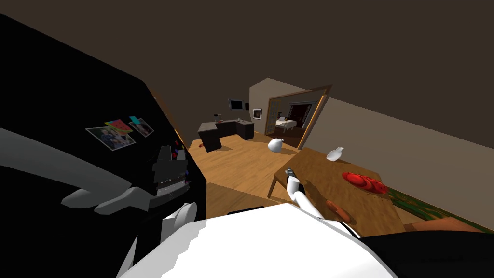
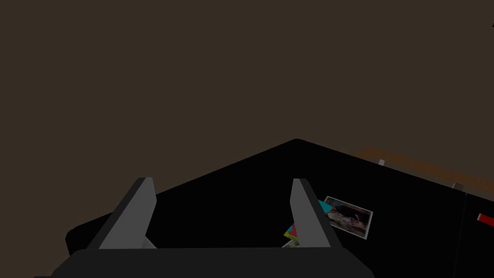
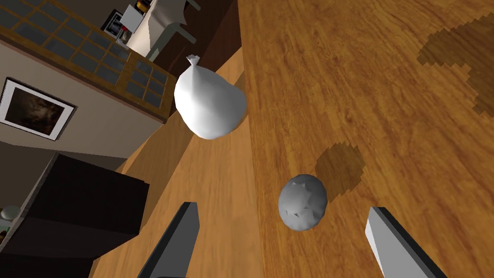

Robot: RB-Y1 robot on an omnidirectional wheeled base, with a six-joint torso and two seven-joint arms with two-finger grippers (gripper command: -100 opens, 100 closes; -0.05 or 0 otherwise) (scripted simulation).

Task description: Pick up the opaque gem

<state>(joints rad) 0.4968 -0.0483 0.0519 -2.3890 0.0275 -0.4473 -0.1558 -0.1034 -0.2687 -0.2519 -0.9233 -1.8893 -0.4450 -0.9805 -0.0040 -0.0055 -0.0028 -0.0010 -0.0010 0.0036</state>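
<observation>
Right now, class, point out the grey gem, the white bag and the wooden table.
grey gem [image 3: 303,201], right wrist view, its faceted middle.
white bag [image 3: 210,104], right wrist view, its rounded belly.
wooden table [image 3: 386,96], right wrist view, bare top.

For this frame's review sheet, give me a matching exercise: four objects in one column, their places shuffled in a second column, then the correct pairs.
Things:
1. grey gem
2. white sack
3. photo
4. red dish

Places:
A. stuck on the black panel
B. on the table, near its wall-side edge
C. on the floor, beyond the table's edge
D. on the table, just ahead of the open right gripper

Pairs: 1-D, 2-C, 3-A, 4-B
</observation>
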